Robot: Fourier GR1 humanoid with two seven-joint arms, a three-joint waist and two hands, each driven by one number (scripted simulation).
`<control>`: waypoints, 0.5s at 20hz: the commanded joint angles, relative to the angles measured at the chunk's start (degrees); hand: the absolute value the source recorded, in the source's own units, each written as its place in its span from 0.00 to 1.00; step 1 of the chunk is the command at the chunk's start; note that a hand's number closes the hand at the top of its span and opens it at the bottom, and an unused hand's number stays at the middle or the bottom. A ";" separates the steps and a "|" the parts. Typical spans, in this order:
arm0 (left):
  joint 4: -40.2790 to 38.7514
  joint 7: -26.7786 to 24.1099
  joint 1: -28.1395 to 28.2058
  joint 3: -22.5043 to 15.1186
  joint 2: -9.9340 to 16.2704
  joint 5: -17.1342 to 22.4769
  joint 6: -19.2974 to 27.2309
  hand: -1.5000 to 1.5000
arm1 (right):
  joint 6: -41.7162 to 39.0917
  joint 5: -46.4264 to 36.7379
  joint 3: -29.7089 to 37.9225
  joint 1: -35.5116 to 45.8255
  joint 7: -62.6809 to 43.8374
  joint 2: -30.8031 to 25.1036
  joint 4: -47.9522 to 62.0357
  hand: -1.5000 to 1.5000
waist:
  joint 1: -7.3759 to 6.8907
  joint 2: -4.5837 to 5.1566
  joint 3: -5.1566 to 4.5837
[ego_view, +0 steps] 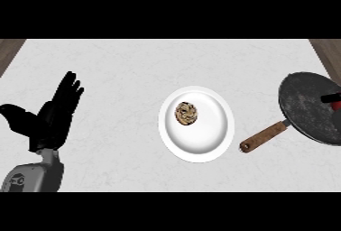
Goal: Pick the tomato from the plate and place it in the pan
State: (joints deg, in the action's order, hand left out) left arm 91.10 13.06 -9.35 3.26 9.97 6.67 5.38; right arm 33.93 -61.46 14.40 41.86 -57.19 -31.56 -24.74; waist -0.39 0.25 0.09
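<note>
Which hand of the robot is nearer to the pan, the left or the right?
The left hand shows, open and resting at the view's left, far across the white plate from the pan. The right hand is partly in view at the right edge, over the pan, so it is nearer.

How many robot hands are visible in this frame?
2: the left hand, open with fingers up, at the counter's left side. The right hand just shows at the view's right edge, over the pan.
</note>
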 commanded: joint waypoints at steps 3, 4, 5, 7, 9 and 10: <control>2.76 2.71 -0.02 0.38 1.04 0.14 -0.45 0.50 | 4.99 8.28 7.37 -2.37 7.64 -0.27 3.56 0.00 | -0.81 0.15 0.05; -0.94 2.75 -3.74 0.58 -0.12 -0.08 0.63 0.50 | 6.90 6.87 5.39 -2.63 4.45 3.60 0.53 0.00 | -0.05 -0.04 -0.03; -0.79 2.17 -2.74 1.01 0.13 -0.66 1.12 0.50 | 8.57 9.36 7.32 -5.34 8.93 2.64 0.00 0.00 | 0.03 -0.04 -0.02; 1.19 3.38 -1.22 2.77 2.71 1.70 -1.68 0.50 | 12.06 9.21 6.89 -7.39 10.79 2.61 -4.79 0.00 | 0.51 -0.38 -0.06; -1.72 -1.68 -0.03 1.18 0.11 -0.28 -0.74 0.50 | 17.35 9.75 7.44 -7.50 12.39 4.93 -6.97 0.00 | 0.61 -0.25 -0.07; 1.71 1.66 0.32 -0.49 -1.12 -1.29 1.32 0.50 | 18.91 10.39 7.92 -9.33 13.80 4.79 -8.94 0.00 | 0.78 -0.48 -0.05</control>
State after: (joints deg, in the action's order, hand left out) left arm 91.25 13.83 -9.79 4.25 10.36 6.79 5.01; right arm 44.61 -52.89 21.13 35.37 -46.01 -28.45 -28.89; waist -0.08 0.04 0.06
